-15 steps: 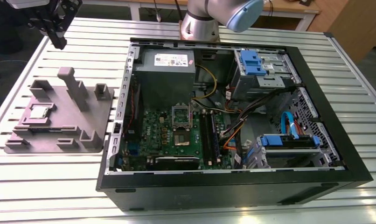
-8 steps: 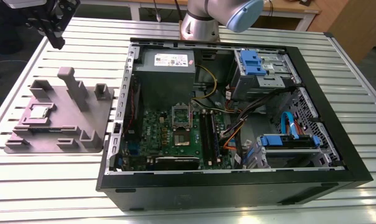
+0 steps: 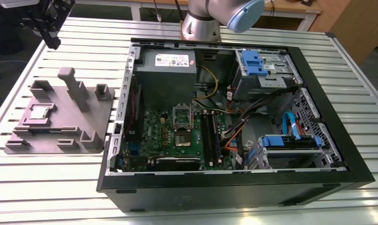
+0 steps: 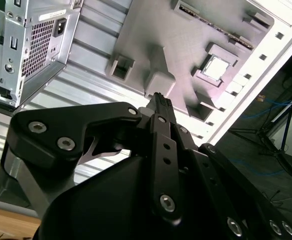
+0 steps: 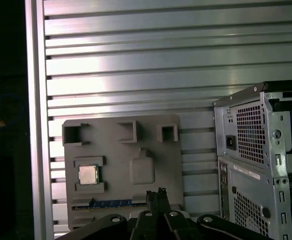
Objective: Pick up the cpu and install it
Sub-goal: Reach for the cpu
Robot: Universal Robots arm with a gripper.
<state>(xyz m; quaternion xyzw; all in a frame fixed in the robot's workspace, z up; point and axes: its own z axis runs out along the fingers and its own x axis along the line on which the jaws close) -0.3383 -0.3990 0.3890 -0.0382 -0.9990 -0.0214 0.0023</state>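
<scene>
**Cpu in its tray, hand shut and empty**

The hand [image 3: 52, 41] hangs over the slatted tabletop [image 3: 45, 187] at the exterior view's left, past the far edge of the grey tray [image 3: 82, 126] and touching nothing. In both wrist views its fingertips [image 5: 150, 196] sit pressed together with nothing between them.

The cpu [image 3: 39, 113] lies flat, silvery top up, in a square recess of the tray, on the side of the tray away from the case [image 3: 239, 187]. In the first wrist view the cpu [image 5: 88, 174] shows well apart from the fingertips, with a raised block of the tray between them.

The tray rests on the tabletop just beside the open case. Inside the case, the green motherboard [image 3: 154, 133] carries the socket [image 3: 181, 125] near its middle, with the grey power supply [image 3: 167, 77] beyond it. The socket is well apart from the cpu, with the case wall between them.
</scene>
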